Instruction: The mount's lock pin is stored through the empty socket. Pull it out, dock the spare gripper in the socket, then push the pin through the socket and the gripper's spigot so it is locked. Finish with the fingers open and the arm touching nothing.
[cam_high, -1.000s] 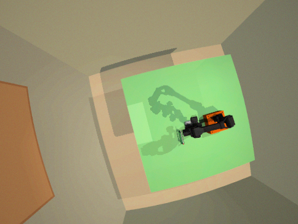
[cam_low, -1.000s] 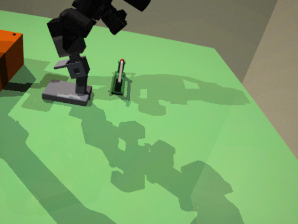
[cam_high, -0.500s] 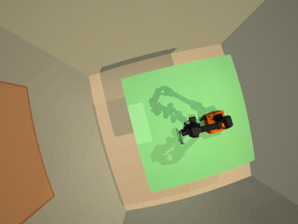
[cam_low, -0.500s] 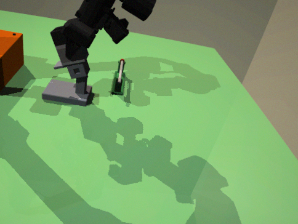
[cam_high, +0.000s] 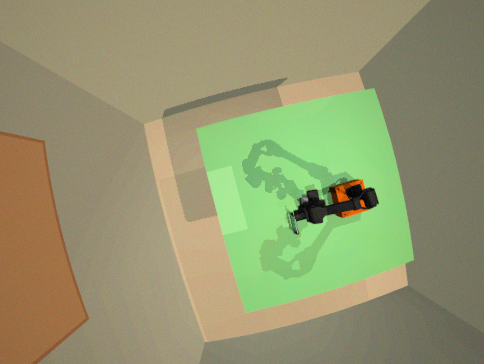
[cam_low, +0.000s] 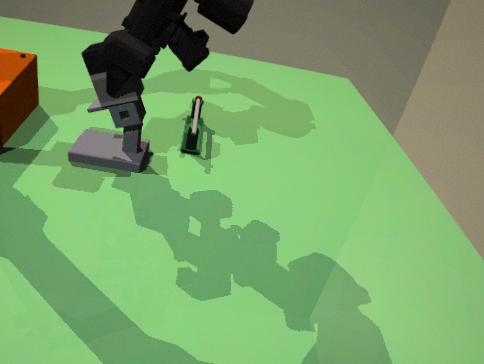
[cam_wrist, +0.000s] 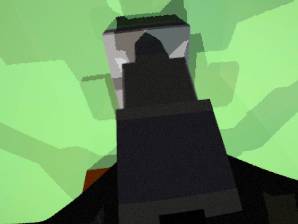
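Note:
My gripper (cam_low: 118, 70) (cam_wrist: 165, 158) is shut on the spare gripper (cam_low: 98, 82) (cam_wrist: 172, 142), a dark grey block, and holds it upright over the mount. The mount (cam_low: 95, 145) is a grey base with a post and a socket (cam_low: 135, 116) (cam_wrist: 159, 85) that has a square hole in its side. The spare gripper's body sits right against the socket's top; its spigot is hidden, seemingly inside. The lock pin (cam_low: 196, 117), pale with a red end, is out of the socket and rests on a green-and-black holder (cam_low: 191, 148) (cam_high: 293, 223) beside the mount.
The arm's orange base (cam_low: 15, 90) (cam_high: 340, 194) stands beside the mount. The pin holder stands close to the mount, on the side away from the base. Arm shadows fall over the green table top (cam_high: 320, 125) (cam_low: 390, 200).

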